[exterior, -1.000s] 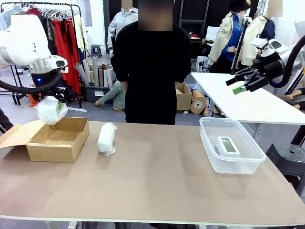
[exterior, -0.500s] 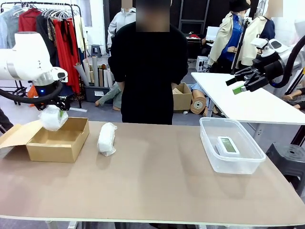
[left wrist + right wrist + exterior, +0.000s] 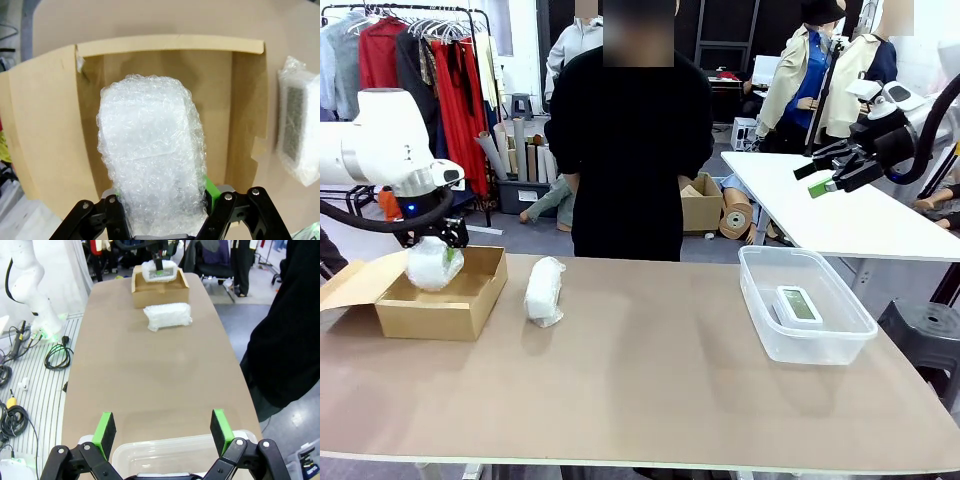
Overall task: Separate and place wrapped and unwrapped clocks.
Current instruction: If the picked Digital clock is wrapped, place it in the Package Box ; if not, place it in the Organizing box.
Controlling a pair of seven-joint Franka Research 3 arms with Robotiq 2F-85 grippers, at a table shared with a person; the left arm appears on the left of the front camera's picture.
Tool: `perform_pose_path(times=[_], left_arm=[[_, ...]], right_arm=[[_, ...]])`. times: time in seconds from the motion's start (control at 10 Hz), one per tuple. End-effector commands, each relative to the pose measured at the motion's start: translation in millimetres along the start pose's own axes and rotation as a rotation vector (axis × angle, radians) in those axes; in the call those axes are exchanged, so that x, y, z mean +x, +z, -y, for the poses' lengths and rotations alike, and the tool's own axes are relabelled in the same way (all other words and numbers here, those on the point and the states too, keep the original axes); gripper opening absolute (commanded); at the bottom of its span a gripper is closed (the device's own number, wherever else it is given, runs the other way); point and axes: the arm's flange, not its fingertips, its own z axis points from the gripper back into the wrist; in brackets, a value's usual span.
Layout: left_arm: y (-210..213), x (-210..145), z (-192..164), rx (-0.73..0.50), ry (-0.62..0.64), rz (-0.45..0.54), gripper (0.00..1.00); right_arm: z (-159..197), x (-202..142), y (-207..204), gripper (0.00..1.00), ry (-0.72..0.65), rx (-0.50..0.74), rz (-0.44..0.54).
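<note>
My left gripper (image 3: 440,255) is shut on a bubble-wrapped clock (image 3: 432,267) and holds it just over the open brown cardboard box (image 3: 445,310) at the table's left. In the left wrist view that wrapped clock (image 3: 150,160) hangs between the green pads above the box's inside (image 3: 220,100). A second wrapped clock (image 3: 544,291) lies on the table right of the box, also seen as the white lump (image 3: 168,316). The bare white clock (image 3: 798,305) lies in the clear tub (image 3: 760,310). My right gripper (image 3: 830,178) hangs open high at the right, its fingers (image 3: 106,432) spread above the tub's rim (image 3: 165,450).
A person in black stands at the table's far edge, hands behind the back. The box's flap (image 3: 355,280) folds out to the left. A white table (image 3: 840,215) stands behind at the right. Bare tabletop (image 3: 650,380) lies between the second wrapped clock and the tub.
My left gripper has come down and a little right with the wrapped clock, from above the box's far-left corner to its opening. The right arm has stayed still.
</note>
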Motion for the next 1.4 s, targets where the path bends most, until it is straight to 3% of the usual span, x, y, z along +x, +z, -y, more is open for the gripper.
perform_pose_path(times=[0.0, 1.1, 1.3], left_arm=[[-10.5, -7.5, -4.5, 0.023, -0.024, 0.023, 0.0], [-56.8, -4.1, -10.3, 0.087, -0.09, -0.025, 0.0], [-55.0, -4.6, -9.2, 0.088, -0.099, -0.02, 0.34]], right_arm=[[-0.2, 1.6, 0.6, 1.0, 0.003, -0.002, 0.003], [-0.2, 1.6, 0.6, 1.0, 0.003, -0.002, 0.003], [-0.2, 1.6, 0.6, 1.0, 0.003, -0.002, 0.003]])
